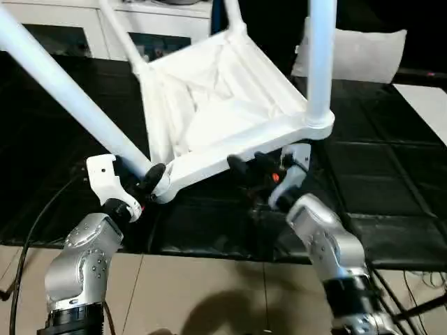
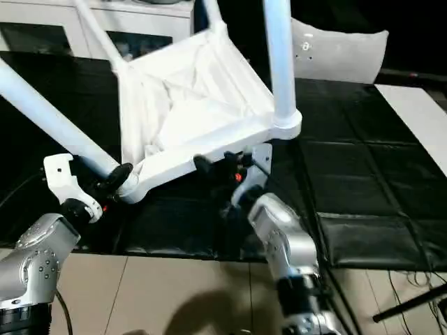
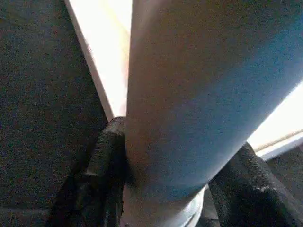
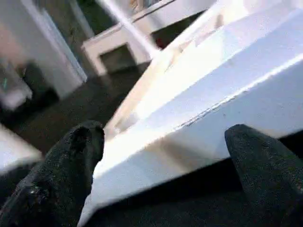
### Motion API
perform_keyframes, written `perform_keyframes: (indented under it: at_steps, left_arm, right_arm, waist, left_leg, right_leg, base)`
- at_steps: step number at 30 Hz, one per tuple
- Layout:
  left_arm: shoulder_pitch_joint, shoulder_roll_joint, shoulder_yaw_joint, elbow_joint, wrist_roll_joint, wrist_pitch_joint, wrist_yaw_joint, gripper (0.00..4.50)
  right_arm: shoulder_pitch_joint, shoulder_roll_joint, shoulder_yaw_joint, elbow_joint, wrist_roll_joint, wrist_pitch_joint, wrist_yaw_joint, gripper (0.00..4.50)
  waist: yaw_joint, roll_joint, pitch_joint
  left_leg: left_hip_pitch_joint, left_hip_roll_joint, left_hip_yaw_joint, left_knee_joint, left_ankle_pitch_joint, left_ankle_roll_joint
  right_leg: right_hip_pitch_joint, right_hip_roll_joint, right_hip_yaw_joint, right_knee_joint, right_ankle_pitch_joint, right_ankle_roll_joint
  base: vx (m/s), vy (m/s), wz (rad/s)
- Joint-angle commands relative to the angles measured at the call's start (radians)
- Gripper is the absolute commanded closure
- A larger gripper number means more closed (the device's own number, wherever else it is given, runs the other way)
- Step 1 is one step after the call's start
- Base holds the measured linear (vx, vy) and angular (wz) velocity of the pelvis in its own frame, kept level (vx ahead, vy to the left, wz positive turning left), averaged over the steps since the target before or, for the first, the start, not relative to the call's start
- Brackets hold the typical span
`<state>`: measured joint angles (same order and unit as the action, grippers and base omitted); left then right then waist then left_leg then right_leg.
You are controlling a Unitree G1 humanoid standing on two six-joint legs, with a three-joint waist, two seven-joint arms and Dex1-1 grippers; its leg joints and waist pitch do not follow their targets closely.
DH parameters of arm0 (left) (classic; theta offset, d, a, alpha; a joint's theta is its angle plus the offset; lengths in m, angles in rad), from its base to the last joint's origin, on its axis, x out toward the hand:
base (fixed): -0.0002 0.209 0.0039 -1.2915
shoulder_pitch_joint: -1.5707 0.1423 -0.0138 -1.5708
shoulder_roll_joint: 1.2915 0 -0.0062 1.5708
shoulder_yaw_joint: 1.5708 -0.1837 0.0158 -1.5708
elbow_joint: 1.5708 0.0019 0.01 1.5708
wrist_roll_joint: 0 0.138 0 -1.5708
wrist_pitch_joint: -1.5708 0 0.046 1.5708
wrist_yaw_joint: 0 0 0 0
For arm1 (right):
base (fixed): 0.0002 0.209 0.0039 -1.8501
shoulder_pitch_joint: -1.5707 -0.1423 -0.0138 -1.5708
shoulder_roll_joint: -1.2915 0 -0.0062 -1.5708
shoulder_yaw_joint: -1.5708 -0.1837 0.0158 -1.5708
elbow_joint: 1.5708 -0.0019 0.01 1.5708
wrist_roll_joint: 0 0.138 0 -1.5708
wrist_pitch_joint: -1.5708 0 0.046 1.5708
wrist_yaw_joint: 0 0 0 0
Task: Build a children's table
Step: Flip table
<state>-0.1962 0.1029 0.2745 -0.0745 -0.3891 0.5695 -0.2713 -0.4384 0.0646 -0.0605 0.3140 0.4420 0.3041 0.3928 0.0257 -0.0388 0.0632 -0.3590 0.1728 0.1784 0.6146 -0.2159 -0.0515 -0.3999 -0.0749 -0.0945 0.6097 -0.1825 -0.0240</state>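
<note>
Four legs socketed into tilted tabletop [image 1: 216,105], left gripper [image 1: 148,180] clamped on near leg [image 1: 63,87], right gripper [image 1: 260,169] spread wide under rim, turning upright left

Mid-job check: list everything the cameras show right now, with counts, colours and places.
White plastic rectangular tabletop: one, tilted up, ribbed underside showing, above the cover.
White tube legs: four, in the corner sockets.
Black work-table cover: one, under the table.
White cabinet with glass doors: one, behind.
Grey-white cushion-like panel: one, back right.
Left gripper: black fingers closed around the near-left leg's base.
Right gripper: open, fingers at the tabletop's near edge.
</note>
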Motion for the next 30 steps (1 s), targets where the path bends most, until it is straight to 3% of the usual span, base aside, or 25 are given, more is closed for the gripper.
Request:
perform_keyframes:
  at_steps: [1, 6, 10, 19, 30]
  left_arm:
    - [0.014, -0.054, -0.026, -0.003, -0.08, 0.056, -0.022, 2.46]
    - [0.006, -0.088, -0.009, -0.01, -0.107, 0.063, 0.008, 2.46]
    - [-0.013, -0.127, 0.026, -0.005, -0.148, 0.075, 0.045, 2.46]
    - [-0.003, -0.14, 0.024, -0.018, -0.138, 0.091, 0.047, 2.46]
    - [0.001, -0.125, 0.011, -0.014, -0.137, 0.103, 0.038, 2.46]
  right_arm:
    - [-0.036, 0.009, -0.031, 0.04, 0.02, 0.007, -0.037, 0.0]
    - [-0.063, 0.039, -0.036, 0.055, 0.033, 0.018, -0.047, 0.0]
    - [-0.07, 0.056, -0.05, 0.038, 0.046, 0.034, -0.066, 0.0]
    - [-0.033, 0.057, -0.073, -0.037, 0.079, 0.08, -0.095, 0.0]
    - [-0.001, 0.061, -0.08, -0.082, 0.092, 0.115, -0.114, 0.0]
  waist:
    - [-0.002, -0.009, -0.057]
    - [-0.01, -0.012, -0.058]
    - [-0.015, -0.014, -0.06]
    - [-0.015, -0.016, -0.062]
    - [0.005, -0.012, -0.063]
  left_leg:
    - [-0.001, 0.062, -0.024, -0.086, -0.17, 0.016]
    - [0.0, 0.062, -0.024, -0.086, -0.174, 0.01]
    - [-0.002, 0.06, -0.024, -0.085, -0.16, 0.014]
    - [0.0, 0.061, -0.022, -0.084, -0.142, 0.02]
    - [0.002, 0.062, -0.02, -0.085, -0.128, 0.006]
  right_leg:
    - [0.048, -0.084, 0.068, -0.084, -0.345, -0.134]
    - [0.044, -0.082, 0.069, -0.087, -0.35, -0.11]
    - [0.045, -0.079, 0.068, -0.082, -0.31, -0.119]
    - [0.045, -0.077, 0.069, -0.078, -0.265, -0.122]
    - [0.045, -0.076, 0.07, -0.077, -0.24, -0.112]
  base:
    - [0.0, 0.0, 0.0]
    - [0.0, 0.0, 0.0]
    - [0.0, 0.0, 0.0]
    - [0.0, 0.0, 0.0]
    - [0.0, 0.0, 0.0]
